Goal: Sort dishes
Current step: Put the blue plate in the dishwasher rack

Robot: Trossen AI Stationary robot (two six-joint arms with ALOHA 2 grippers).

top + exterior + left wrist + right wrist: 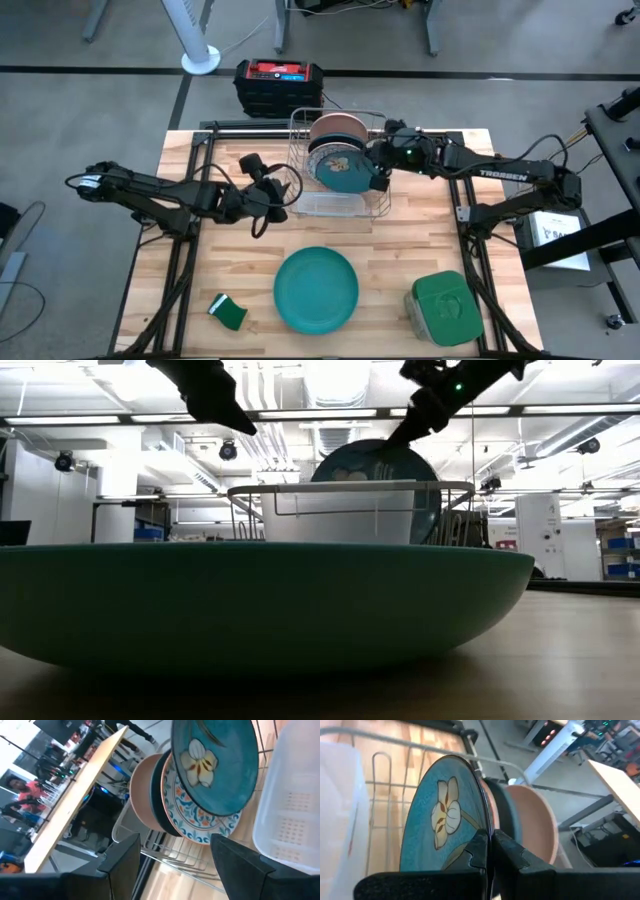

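A wire dish rack [300, 130] at the table's far middle holds upright dishes: a salmon-pink plate [145, 795], a dark one behind a white plate with blue-red ornament [187, 822], and in front a teal plate with a white flower [445, 815]. My right gripper [490, 852] is shut on that flower plate, reaching in from the rack's right side [378, 180]. My left gripper [175, 865] hovers open just left of the rack [285, 195], pointing at the plates with nothing between its fingers. A bright teal-green plate [316, 290] lies flat on the table's near middle. My right gripper pinches the flower plate's rim [486, 836] between its two fingers, one on the painted face and one on the back. The fingers come from the table's right, slanting down. The plate stands on edge; whether its lower edge rests in the rack is hidden by the white basket.
A white plastic basket [335, 205] sits in the rack's near side. A square green-lidded container [445, 308] stands near right, a small green sponge [228, 312] near left. A red-and-black box [279, 82] sits on the floor beyond the far edge.
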